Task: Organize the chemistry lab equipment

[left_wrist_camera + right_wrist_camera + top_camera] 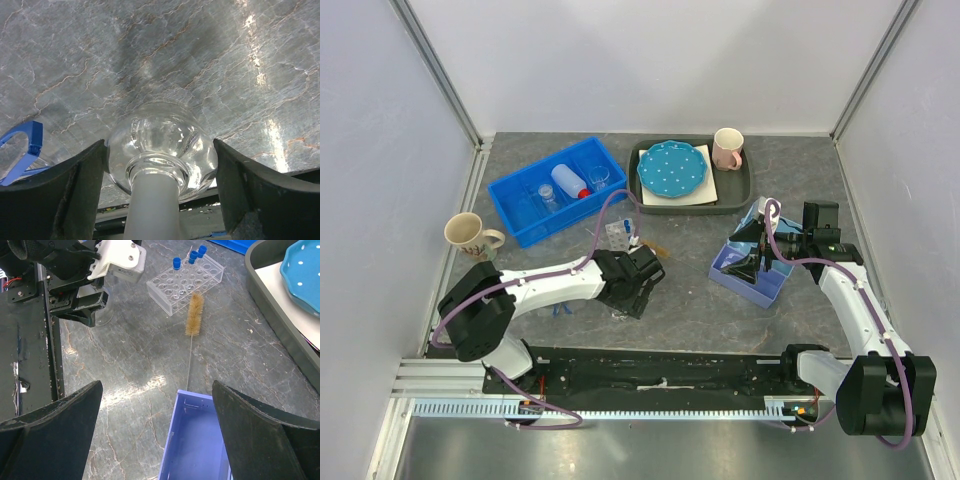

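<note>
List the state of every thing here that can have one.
Round clear glass flask: between the left jaws.
Left gripper: astride the flask, grip unclear.
Right gripper: open, empty.
White squeeze bottle with red nozzle: lying in blue plastic bin.
Clear test-tube rack: upright, mostly unfilled.

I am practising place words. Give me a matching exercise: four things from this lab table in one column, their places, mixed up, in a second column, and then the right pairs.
Things
1. glass flask
2. squeeze bottle
3. dotted plate
4. brush

Places
A. in the grey tray
B. lying on the table beside the test-tube rack
C. between the fingers of the left gripper
D. in the blue bin

Pairs: 1-C, 2-D, 3-A, 4-B
</note>
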Robot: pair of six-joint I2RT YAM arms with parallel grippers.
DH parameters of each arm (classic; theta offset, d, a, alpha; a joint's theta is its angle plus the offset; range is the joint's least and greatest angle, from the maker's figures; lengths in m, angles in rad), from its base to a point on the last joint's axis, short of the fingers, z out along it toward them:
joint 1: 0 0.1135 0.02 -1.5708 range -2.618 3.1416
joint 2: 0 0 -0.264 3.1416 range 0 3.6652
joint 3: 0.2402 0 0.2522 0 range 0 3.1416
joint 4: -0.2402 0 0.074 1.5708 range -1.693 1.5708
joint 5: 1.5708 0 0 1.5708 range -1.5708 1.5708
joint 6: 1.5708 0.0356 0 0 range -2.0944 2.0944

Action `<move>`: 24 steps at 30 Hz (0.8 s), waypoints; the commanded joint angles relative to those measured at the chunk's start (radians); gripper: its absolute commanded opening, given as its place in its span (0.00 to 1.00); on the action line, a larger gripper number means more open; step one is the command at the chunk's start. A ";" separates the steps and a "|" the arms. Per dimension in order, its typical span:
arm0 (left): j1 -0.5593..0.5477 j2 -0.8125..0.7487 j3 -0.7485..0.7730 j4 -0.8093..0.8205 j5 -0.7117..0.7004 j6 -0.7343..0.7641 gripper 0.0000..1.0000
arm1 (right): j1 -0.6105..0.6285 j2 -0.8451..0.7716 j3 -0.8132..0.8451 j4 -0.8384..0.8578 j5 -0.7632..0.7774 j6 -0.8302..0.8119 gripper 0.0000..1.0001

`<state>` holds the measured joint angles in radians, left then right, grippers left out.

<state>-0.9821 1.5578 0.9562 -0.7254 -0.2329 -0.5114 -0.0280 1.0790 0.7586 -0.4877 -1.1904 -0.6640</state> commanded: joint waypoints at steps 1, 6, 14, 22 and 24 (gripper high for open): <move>0.003 -0.024 -0.007 0.030 -0.009 -0.021 0.72 | 0.003 -0.021 0.010 0.009 -0.040 -0.040 0.98; 0.003 -0.056 -0.002 0.029 0.004 -0.013 0.44 | 0.003 -0.019 0.011 0.008 -0.040 -0.042 0.98; 0.100 -0.240 0.024 0.012 0.076 0.045 0.41 | 0.005 -0.022 0.013 0.005 -0.037 -0.045 0.98; 0.520 -0.349 0.140 -0.020 0.182 0.212 0.39 | 0.003 -0.025 0.016 0.001 -0.034 -0.043 0.98; 0.624 -0.322 0.216 -0.026 0.167 0.247 0.39 | 0.004 -0.025 0.016 0.001 -0.034 -0.043 0.98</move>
<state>-0.5095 1.2430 1.0340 -0.7540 -0.0895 -0.3828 -0.0280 1.0737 0.7586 -0.4931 -1.1904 -0.6773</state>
